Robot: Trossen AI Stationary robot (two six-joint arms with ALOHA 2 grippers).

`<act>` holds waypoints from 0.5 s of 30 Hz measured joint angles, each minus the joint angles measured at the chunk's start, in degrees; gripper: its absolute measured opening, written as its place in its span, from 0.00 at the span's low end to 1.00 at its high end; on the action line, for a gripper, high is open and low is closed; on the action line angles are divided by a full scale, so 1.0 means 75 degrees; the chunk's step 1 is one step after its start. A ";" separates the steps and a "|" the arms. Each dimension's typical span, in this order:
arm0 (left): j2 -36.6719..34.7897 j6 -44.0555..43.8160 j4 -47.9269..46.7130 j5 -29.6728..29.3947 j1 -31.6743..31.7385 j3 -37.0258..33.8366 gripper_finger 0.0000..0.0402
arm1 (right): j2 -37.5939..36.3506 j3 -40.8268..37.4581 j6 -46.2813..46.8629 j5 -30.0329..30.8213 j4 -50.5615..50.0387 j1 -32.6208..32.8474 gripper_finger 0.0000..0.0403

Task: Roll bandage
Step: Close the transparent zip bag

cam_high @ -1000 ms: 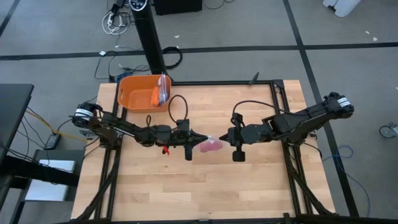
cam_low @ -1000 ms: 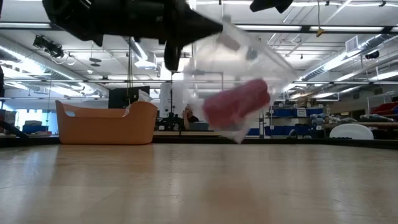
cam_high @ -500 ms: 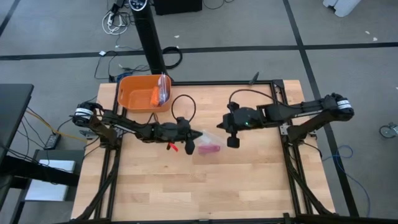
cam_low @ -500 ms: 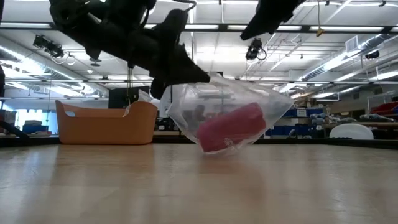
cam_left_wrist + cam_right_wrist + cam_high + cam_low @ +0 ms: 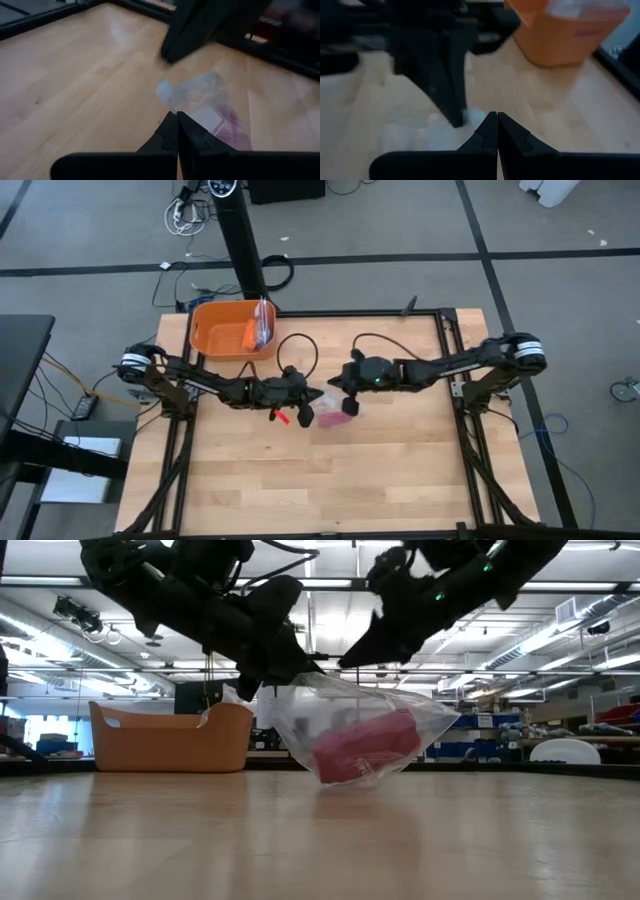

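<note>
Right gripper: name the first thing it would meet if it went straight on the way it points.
Probably the left gripper, whose dark fingers stand just ahead of the right gripper over the clear plastic bag; depth is unclear.

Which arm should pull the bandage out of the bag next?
Probably right. The left gripper is shut on the clear bag, pinning its corner. The right gripper, shut and empty, sits over the bag by the bandage inside, free to open and reach in.

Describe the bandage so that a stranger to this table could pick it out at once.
Start from the wooden table and look to its middle, where the left gripper and the right gripper nearly meet. Beneath them lies a clear crinkled plastic bag; the bandage is the magenta-pink roll inside it. The only other bright thing, the orange tub, stands at the far left corner.
</note>
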 joint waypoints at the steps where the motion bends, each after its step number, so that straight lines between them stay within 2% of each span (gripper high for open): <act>1: 0.0000 0.0006 0.0043 0.0002 -0.0005 0.0008 0.00 | 0.0152 0.0055 0.0083 0.0067 0.0046 -0.0003 0.00; 7: 0.0003 -0.0029 0.0001 -0.0035 -0.0011 0.0003 0.00 | 0.0699 0.0242 0.0272 0.0328 0.0078 0.0174 0.00; 15: 0.0003 -0.0058 0.0030 -0.0064 -0.0016 -0.0007 0.00 | 0.0663 0.0331 0.0310 0.0325 -0.0165 0.0414 0.00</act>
